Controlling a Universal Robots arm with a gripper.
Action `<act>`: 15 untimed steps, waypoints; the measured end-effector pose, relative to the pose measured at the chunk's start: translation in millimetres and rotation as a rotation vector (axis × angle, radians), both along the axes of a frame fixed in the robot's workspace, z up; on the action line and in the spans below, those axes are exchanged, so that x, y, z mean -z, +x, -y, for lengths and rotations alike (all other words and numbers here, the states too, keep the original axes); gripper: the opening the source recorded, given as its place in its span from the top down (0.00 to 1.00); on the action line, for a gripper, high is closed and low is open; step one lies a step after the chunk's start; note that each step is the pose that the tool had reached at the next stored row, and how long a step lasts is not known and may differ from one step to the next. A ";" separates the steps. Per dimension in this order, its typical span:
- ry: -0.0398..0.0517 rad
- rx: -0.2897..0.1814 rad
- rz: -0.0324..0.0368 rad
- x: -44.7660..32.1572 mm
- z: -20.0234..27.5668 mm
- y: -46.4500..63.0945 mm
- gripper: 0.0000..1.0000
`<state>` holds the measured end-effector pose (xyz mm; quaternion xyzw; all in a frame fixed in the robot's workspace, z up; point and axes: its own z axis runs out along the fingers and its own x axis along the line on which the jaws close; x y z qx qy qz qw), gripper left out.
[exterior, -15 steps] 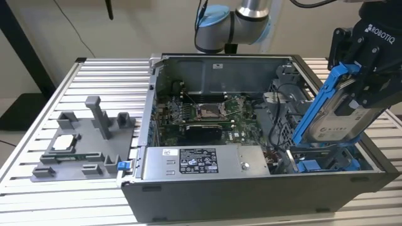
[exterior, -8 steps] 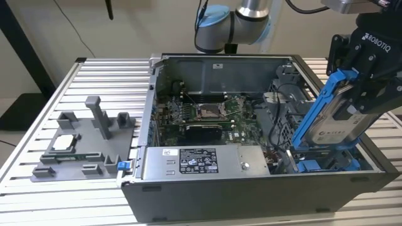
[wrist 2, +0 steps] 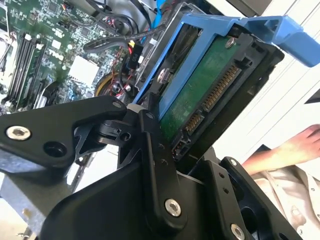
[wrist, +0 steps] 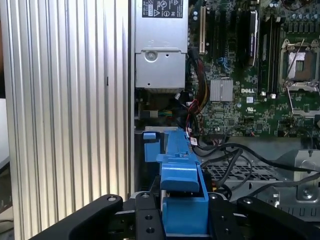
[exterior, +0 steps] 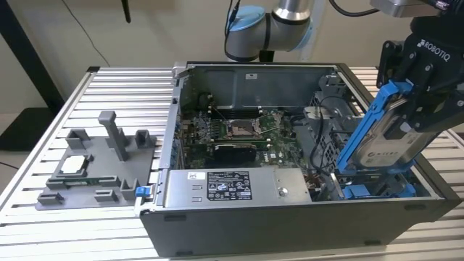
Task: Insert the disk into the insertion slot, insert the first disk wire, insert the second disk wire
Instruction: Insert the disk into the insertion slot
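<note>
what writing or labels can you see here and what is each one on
gripper: white lettering on its body, a maker's name, not quoted here.
disk, held in the gripper: white label, print too small to read.
power supply: black-and-white label, fine print too small to read.
motherboard: small white markings, too small to read.

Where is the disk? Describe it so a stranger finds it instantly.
Start at the open computer case. At its end on the exterior view's right, the black end effector grips the disk, tilted. A bright blue frame around a silver, white-labelled body sets it apart.
</note>
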<state>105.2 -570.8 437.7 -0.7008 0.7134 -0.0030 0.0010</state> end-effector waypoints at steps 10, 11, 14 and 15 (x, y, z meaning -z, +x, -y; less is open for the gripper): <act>-0.0001 0.000 0.0000 3.3 0.0 0.0 1.00; 0.0000 0.000 0.0000 3.8 0.0 0.0 1.00; -0.0002 0.000 0.0000 5.1 0.0 0.0 1.00; -0.0002 0.000 0.0000 5.7 0.0 0.0 1.00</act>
